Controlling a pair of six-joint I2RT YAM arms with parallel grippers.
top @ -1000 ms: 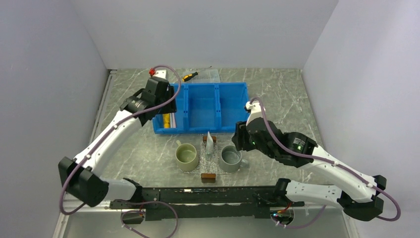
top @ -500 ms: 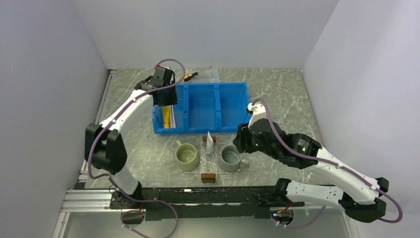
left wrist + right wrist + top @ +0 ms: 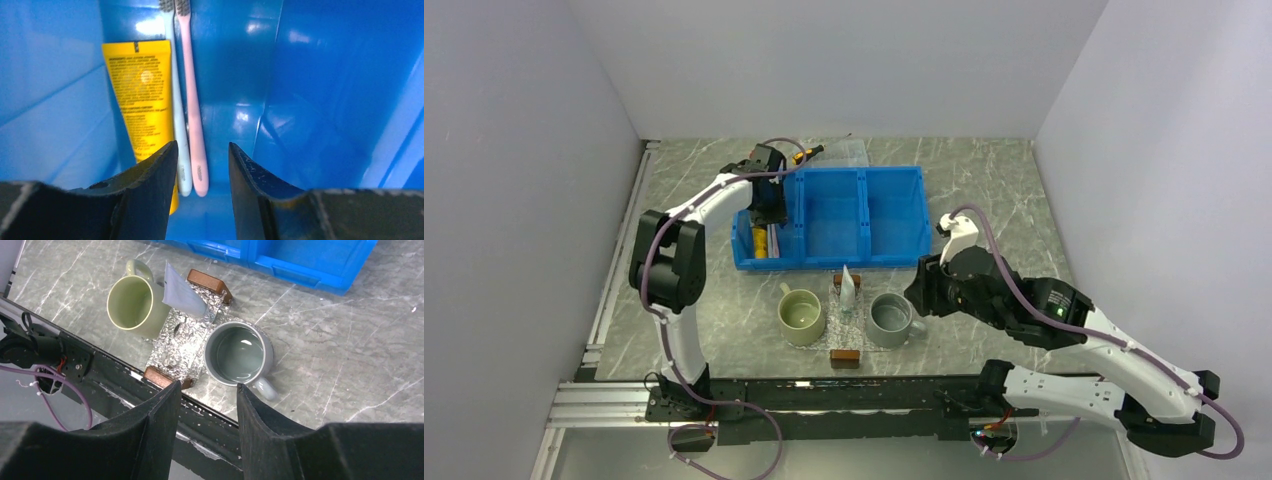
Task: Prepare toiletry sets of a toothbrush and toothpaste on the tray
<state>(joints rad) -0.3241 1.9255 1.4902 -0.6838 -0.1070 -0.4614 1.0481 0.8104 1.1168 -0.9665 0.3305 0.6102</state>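
My left gripper (image 3: 202,150) hangs open inside the left compartment of the blue bin (image 3: 325,100), right over the handle ends of two toothbrushes. The pink toothbrush (image 3: 192,100) lies beside a pale blue one (image 3: 176,100), with a yellow tube (image 3: 141,95) to their left. Nothing is between the jaws. The tray (image 3: 182,345), foil-covered with brown end blocks, sits between two mugs. The pale toothpaste (image 3: 181,292) stands upright at its far end. My right gripper (image 3: 209,387) is open and empty, held above the table's near edge, next to the grey mug (image 3: 240,354).
A green mug (image 3: 802,314) stands left of the tray (image 3: 845,355) and the grey mug (image 3: 890,318) right of it. The blue bin (image 3: 829,262) has three compartments. A yellow-and-black screwdriver (image 3: 807,153) lies behind it. A black rail runs along the near edge.
My left arm has reached farther and lowered its gripper into the bin's left compartment, its jaws narrowing. My right arm has drifted slightly right and back toward the near edge.
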